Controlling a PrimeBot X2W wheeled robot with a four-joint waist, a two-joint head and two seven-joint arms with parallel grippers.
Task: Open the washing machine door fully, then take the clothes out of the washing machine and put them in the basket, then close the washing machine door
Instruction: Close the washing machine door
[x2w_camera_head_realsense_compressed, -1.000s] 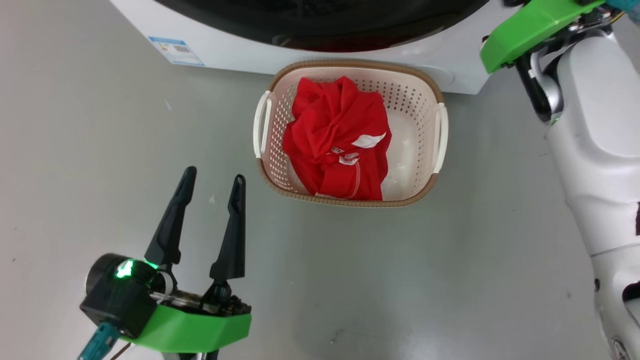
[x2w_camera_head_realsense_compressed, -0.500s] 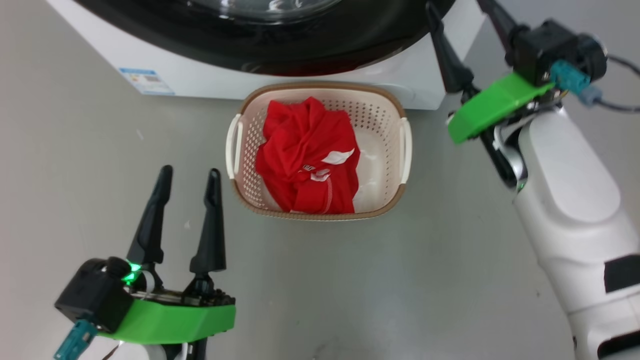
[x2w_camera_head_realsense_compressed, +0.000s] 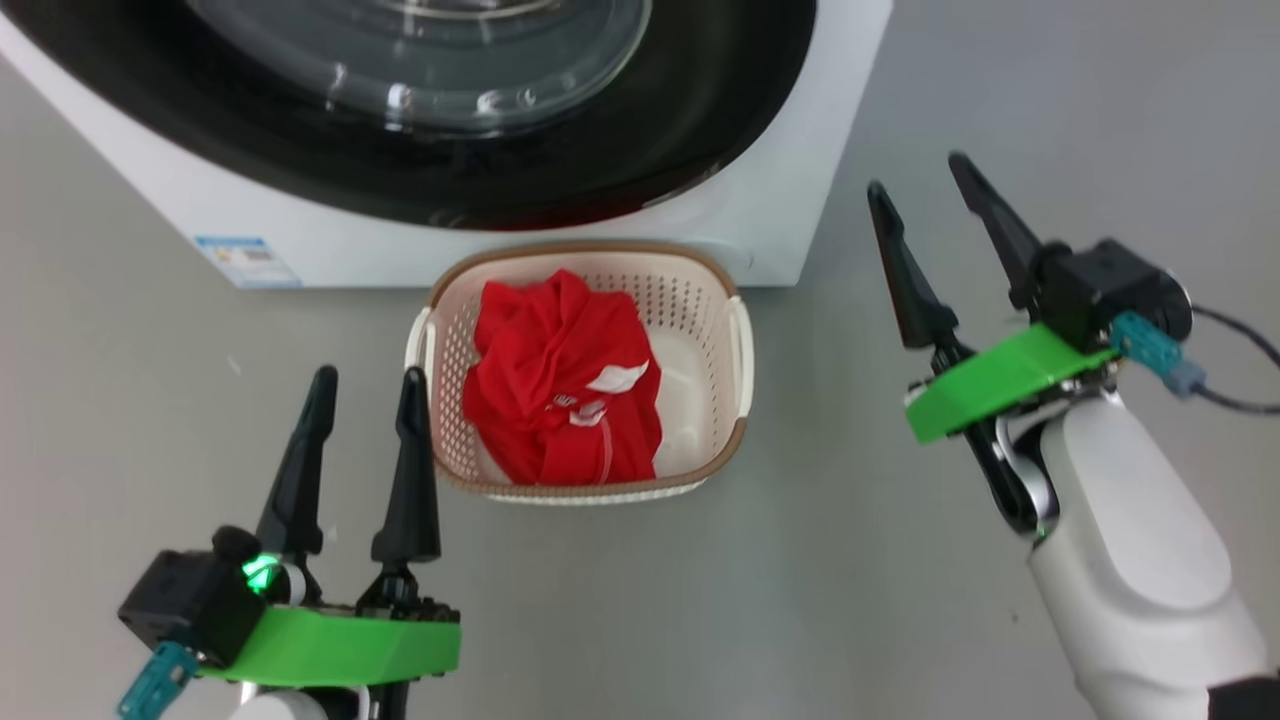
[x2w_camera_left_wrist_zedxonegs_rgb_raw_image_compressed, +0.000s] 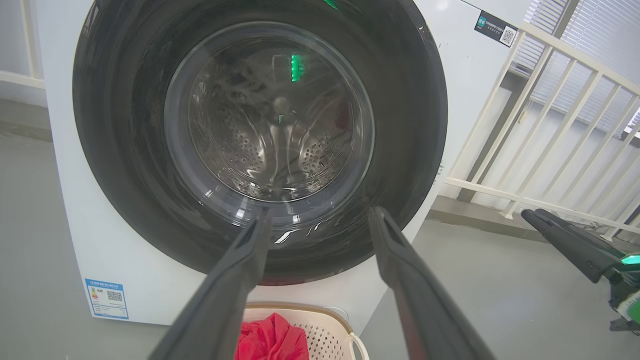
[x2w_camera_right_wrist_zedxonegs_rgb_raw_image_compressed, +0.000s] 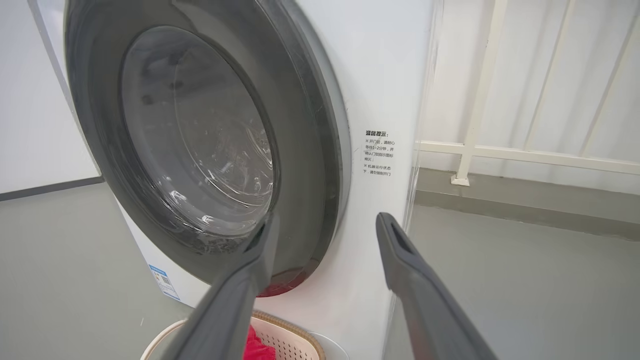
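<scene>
washing machine door (x2w_camera_left_wrist_zedxonegs_rgb_raw_image_compressed: 260, 135) closed on washing machine (x2w_camera_head_realsense_compressed: 780, 200) | clothes (x2w_camera_head_realsense_compressed: 560, 400) red, white lettering too small to read, in basket (x2w_camera_head_realsense_compressed: 590, 250) just near of machine front | blue sticker (x2w_camera_left_wrist_zedxonegs_rgb_raw_image_compressed: 106, 298) with QR code, front lower left | notice (x2w_camera_right_wrist_zedxonegs_rgb_raw_image_compressed: 378, 152) right of door, headed 温馨提示 | left gripper (x2w_camera_head_realsense_compressed: 368, 375) and right gripper (x2w_camera_head_realsense_compressed: 917, 173) fingers spread, empty

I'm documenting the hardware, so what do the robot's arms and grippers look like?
The left gripper and right gripper each have two long tapered black fingers, a bright green wedge mount, black housing and teal connector. A green light glows on the left; a dark cable leaves the right. The right forearm is smooth white.
</scene>
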